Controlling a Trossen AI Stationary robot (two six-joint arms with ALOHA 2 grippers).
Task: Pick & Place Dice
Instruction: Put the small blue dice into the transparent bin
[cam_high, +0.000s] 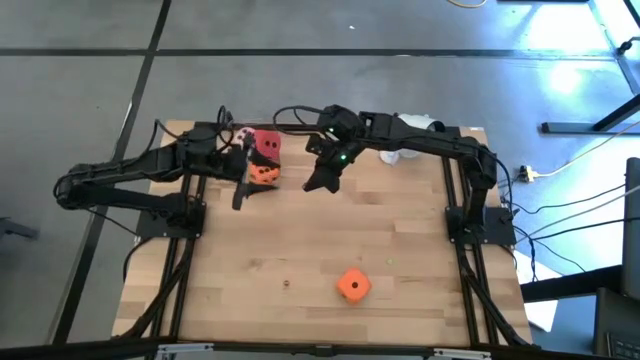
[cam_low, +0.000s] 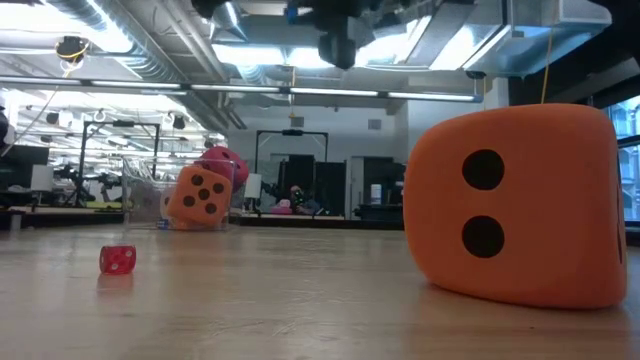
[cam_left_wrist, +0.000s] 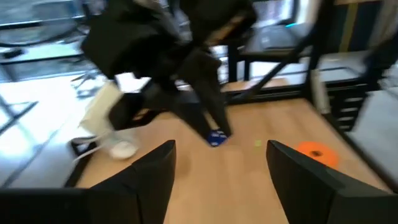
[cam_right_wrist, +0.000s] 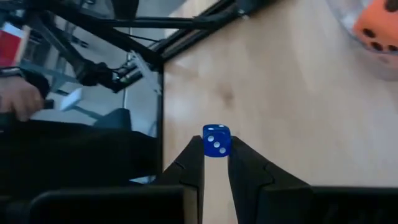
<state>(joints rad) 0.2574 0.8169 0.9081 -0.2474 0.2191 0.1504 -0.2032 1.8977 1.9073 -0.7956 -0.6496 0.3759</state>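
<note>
The blue die (cam_right_wrist: 216, 140), small, hard and likely slippery, sits pinched by opposite flat faces at the right hand's (cam_right_wrist: 216, 158) fingertips, above the worktop (cam_high: 330, 240); the left hand (cam_left_wrist: 217, 165) hangs released nearby.

orange die (cam_high: 352, 285): near table front | orange (cam_high: 263, 171), red (cam_high: 266, 144), pink (cam_high: 243, 135): clustered at back

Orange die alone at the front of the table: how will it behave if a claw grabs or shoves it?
The orange die looks soft and foam-like, with rounded edges in the low view, so it probably squashes under a grip and is light for its bulk. It rests flat on one face on the wooden table, so a low push would likely slide it; a high push may tip it over.
</note>
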